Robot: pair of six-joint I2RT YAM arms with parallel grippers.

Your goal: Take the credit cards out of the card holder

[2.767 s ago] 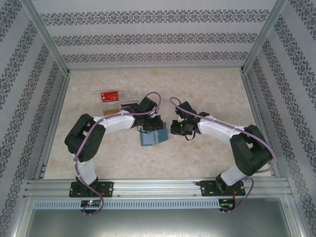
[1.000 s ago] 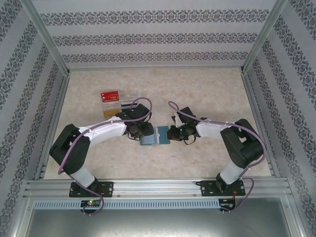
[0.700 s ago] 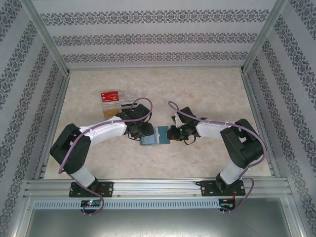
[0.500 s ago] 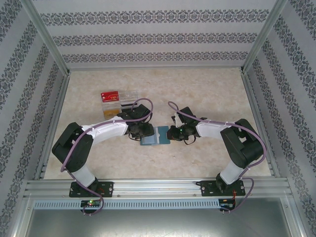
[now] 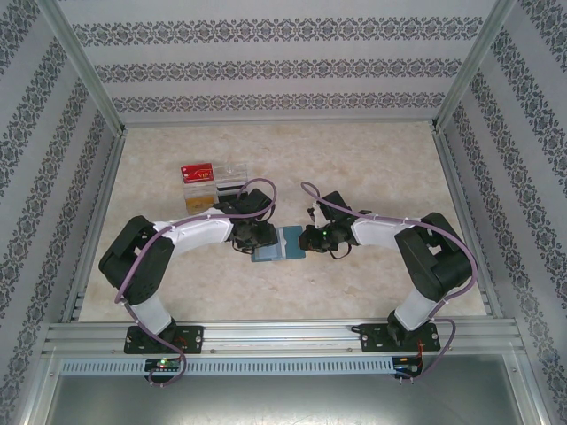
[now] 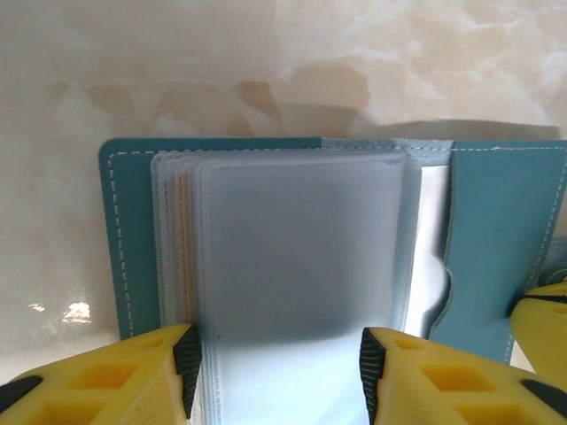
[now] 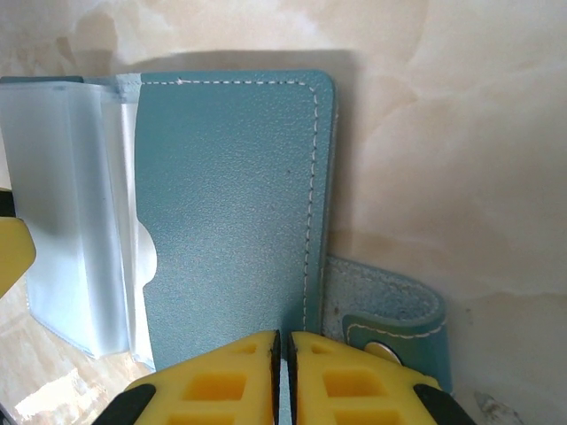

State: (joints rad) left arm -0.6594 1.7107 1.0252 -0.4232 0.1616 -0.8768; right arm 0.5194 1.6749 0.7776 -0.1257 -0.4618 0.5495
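So, the card holder lay open flat on the table, mid-table, between the two grippers. It was blue-grey with white stitching round the edges.

The left gripper sat at the holder's left side. In the left wrist view its jaws stood apart, and the black pads bracketed the stack of frosted plastic sleeves. The sleeves ran wider than the gap and passed under the yellow fingers, so they were not clamped. Could not tell whether the tips touched them. A tan-orange tint at the left edges of the stack looked like the credit cards, inside the sleeves.

The right gripper sat at the holder's right side. In the right wrist view its jaws were closed to a hairline slit. The tips were at the near edge of the right panel, just beside the snap strap. Could not tell whether the panel edge was pinched or only pressed.

A clear tray stood far-left of the holder, well apart from it, with a red card at its far-left end. The card's white lettering looked like "VIP"; the rest was too small to read.
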